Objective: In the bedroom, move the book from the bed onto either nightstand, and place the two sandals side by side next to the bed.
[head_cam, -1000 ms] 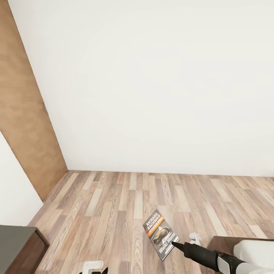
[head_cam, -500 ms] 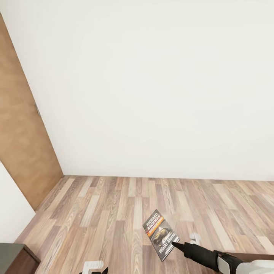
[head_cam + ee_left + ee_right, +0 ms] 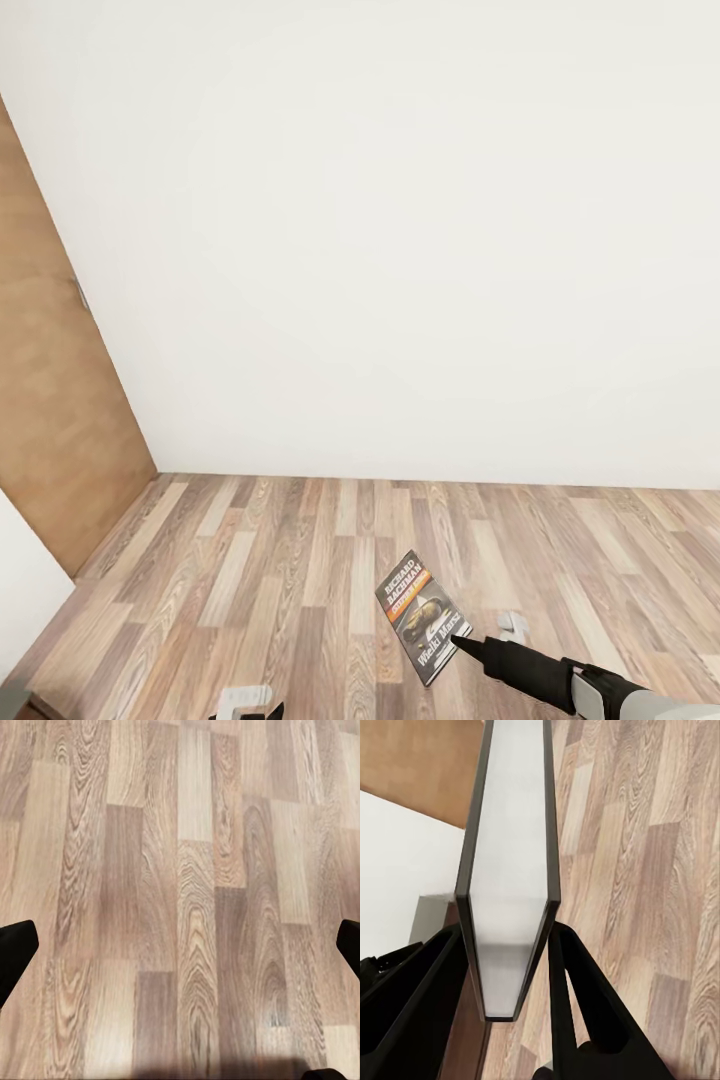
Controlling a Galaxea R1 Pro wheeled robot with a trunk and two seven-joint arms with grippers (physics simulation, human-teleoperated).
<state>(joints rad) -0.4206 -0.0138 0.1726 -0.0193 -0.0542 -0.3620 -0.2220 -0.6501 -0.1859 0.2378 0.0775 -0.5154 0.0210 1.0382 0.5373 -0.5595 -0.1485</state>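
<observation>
The book point(image 3: 422, 617), a thin paperback with a dark cover and an orange strip, hangs above the floor, tilted, with my right gripper point(image 3: 462, 643) shut on its lower corner. In the right wrist view the book point(image 3: 512, 870) is edge-on, pinched between the two black fingers point(image 3: 442, 967) of the right gripper point(image 3: 502, 937). My left gripper point(image 3: 180, 945) is open over bare floor planks, its black fingertips at both edges of that view; its tips point(image 3: 245, 708) also peek in at the head view's lower edge. The bed and sandals are out of view, and what looks like a nightstand shows only in part.
A plain white wall point(image 3: 400, 250) stands ahead, with a brown wooden door point(image 3: 50, 420) at the left. Wood-plank floor point(image 3: 280, 560) stretches from me to the wall.
The head view has swung, so the wall and door shifted in the picture and the dark furniture at the lower corners mostly slid out of it. The book stays held in the right gripper.
</observation>
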